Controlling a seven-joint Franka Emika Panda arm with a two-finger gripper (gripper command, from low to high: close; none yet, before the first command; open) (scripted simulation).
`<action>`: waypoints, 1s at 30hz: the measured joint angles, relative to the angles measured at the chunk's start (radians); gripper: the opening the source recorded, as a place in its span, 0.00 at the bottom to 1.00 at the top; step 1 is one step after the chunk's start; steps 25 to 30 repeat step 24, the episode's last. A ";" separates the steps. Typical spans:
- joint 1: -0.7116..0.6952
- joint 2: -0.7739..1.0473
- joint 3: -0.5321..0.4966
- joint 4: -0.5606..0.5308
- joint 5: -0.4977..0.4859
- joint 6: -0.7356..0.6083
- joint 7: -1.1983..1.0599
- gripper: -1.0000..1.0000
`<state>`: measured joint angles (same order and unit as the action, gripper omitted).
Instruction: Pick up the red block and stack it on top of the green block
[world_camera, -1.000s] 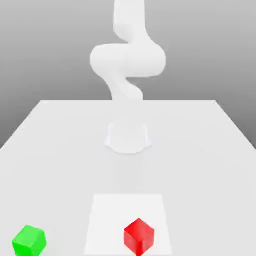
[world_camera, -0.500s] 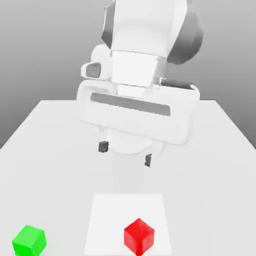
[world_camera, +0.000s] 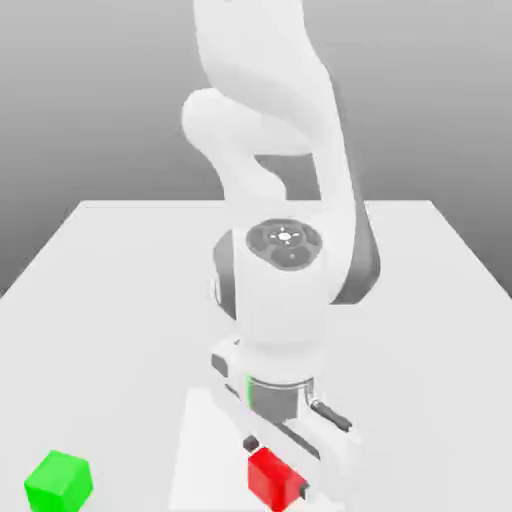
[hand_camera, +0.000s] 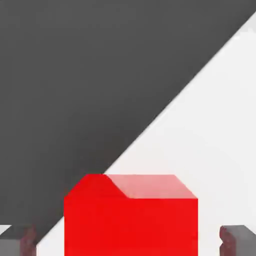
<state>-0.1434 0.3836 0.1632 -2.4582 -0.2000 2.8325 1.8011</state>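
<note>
My hand (world_camera: 276, 468) hangs spread wide around the red block (world_camera: 275, 477) on the table (world_camera: 120, 300), gripping nothing, so I should settle lower, keep it centred between both fingers (hand_camera: 239, 239), then close squarely before heading for the green block (world_camera: 58, 482).

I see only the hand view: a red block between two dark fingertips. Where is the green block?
Observer: The green block sits on the table, toward the exterior view's left of the red block.
Operator: Are the two blocks touching?
Observer: No, bare table lies between them.
Operator: Is the gripper closed on the red one?
Observer: No. The gripper is open, one fingertip on each side of the block with gaps showing.
</note>
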 joint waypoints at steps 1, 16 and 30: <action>0.000 0.000 0.000 0.000 0.000 0.001 0.000 0.00; -0.208 -0.168 -0.072 0.075 0.159 -0.233 -0.106 0.00; -0.302 -0.024 -0.151 0.159 0.194 -0.172 -0.121 1.00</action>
